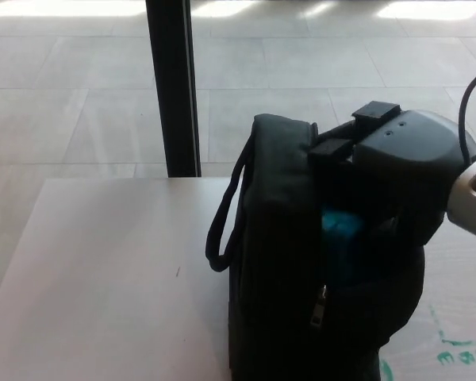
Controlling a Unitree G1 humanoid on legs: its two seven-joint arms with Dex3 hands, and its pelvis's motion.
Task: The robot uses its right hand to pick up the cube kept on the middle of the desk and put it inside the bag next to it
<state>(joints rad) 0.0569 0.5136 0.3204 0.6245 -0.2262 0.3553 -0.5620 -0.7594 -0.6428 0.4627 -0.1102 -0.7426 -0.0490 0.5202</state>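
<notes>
Your right hand (389,171) sits low over the mouth of the upright bag (278,262) on the worktop (103,270), fingers apparently clamped on the blue cube (339,224), now inside the opening, ready for release

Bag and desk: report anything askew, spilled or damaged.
Nothing stands out. The black bag stands upright on the desk, unzipped at the top, with the right hand over its opening and the blue cube partly inside. Green scribbles mark the desk's right corner.
</notes>
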